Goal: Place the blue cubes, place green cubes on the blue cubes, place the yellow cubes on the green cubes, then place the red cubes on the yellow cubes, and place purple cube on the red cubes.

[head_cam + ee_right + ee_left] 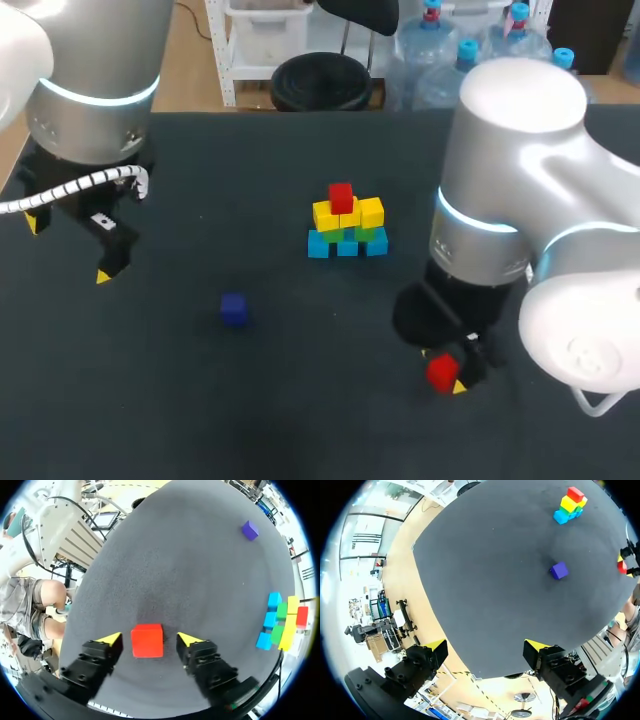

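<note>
Dark tabletop, pyramid almost built, last red cube not yet gripped.
Far left of the stack, my left gripper hangs spread wide, nothing between its fingers. The purple cube lies loose, left of the stack and nearer me. The stack shows blue cubes at the base, green cubes, yellow cubes and one top red cube, so I judge three layers done. Right of the stack and nearer me, my right gripper straddles the second red cube, fingers apart with gaps on both sides. Left to do: that red, then purple.
</note>
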You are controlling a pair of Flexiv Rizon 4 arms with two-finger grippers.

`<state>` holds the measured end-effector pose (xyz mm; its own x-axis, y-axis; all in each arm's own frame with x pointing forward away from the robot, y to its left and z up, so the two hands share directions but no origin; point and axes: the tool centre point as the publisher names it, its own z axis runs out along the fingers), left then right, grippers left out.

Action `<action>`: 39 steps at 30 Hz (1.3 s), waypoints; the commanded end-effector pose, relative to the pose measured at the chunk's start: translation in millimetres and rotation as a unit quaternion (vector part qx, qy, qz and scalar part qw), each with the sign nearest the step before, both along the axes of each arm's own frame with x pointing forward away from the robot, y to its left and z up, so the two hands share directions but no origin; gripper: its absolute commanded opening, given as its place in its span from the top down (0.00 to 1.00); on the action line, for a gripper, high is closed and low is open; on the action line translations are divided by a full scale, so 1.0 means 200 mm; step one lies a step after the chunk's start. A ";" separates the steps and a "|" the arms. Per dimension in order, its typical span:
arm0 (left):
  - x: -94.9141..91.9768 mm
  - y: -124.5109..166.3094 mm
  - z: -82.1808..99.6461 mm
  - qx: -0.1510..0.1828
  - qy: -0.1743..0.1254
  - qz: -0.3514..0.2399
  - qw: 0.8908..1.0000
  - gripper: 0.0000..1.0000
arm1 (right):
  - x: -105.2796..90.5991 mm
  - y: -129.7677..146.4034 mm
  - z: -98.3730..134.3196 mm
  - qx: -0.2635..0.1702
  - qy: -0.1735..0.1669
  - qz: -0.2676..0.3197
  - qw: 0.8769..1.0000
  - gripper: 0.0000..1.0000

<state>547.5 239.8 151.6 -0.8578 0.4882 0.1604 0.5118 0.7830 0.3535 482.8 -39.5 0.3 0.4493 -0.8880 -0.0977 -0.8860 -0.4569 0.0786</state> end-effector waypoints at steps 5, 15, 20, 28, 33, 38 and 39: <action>0.00 0.00 0.00 0.000 0.001 -0.001 1.000 0.00 | 0.01 0.01 -0.01 -0.004 0.001 -0.002 1.000 0.77; 0.00 0.00 0.00 0.000 0.001 -0.001 1.000 0.00 | 0.11 -0.02 0.02 0.017 -0.024 -0.051 0.998 1.00; 0.00 0.00 0.00 0.000 0.001 -0.001 1.000 0.00 | 0.20 -0.03 0.11 0.034 -0.051 -0.090 0.994 1.00; 0.00 0.00 0.00 0.000 0.001 -0.001 1.000 0.00 | 0.38 0.02 0.24 0.046 -0.074 -0.122 0.989 1.00; 0.00 0.00 0.00 0.000 0.001 -0.001 1.000 0.00 | 0.48 0.06 0.34 0.047 -0.087 -0.130 0.987 1.00; 0.00 0.00 0.00 0.000 0.001 -0.001 1.000 0.00 | 0.55 0.10 0.43 0.053 -0.108 -0.129 0.984 1.00; 0.00 0.00 0.00 0.000 0.001 -0.001 1.000 0.00 | 0.56 0.11 0.45 0.056 -0.111 -0.128 0.984 1.00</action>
